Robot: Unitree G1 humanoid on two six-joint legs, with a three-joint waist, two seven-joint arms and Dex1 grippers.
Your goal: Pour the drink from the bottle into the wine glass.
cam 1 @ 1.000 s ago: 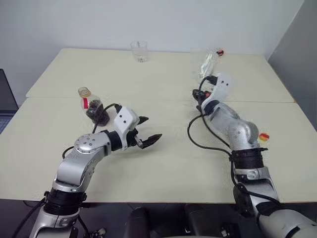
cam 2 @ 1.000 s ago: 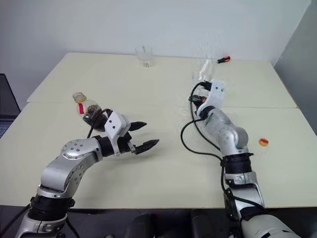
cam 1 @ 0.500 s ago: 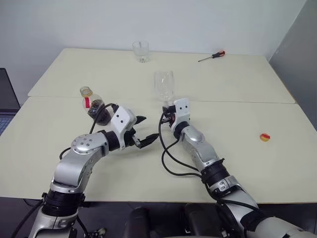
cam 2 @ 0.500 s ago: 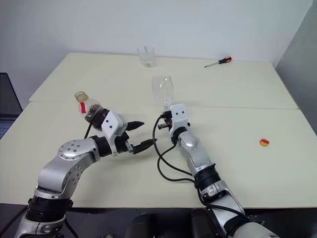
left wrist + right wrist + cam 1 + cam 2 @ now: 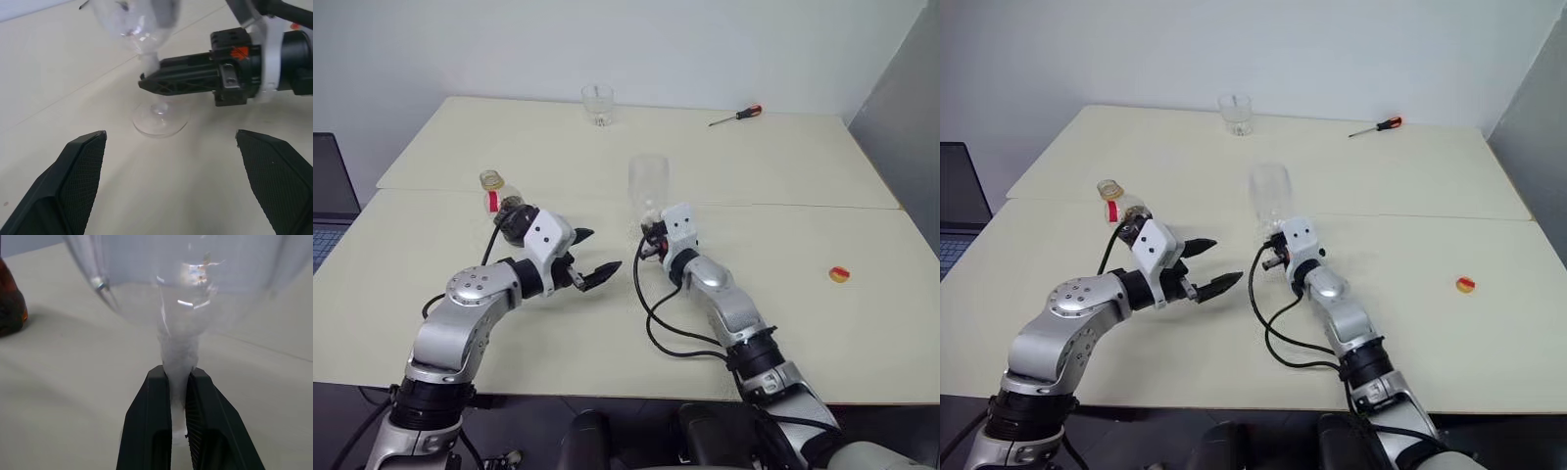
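Head view: right gripper [image 5: 651, 238] is pinching the glass [image 5: 647, 188] stem mid-worktop [image 5: 783, 176], bottle [image 5: 501, 200] sitting at its 9 o'clock. Left wrist: left gripper [image 5: 171, 161] is gaping wide, foot looking nearly landed. Right wrist: jaws are clamping the stem; I'd release gently, keeping it upright. Plain white wall behind.

One bottle [image 5: 501, 203], one wine glass [image 5: 649, 187] and one tumbler [image 5: 597, 104]. One screwdriver [image 5: 736, 116] and one small red-yellow cap [image 5: 840, 274]. Two pincers: left [image 5: 590, 260], right [image 5: 146, 78]
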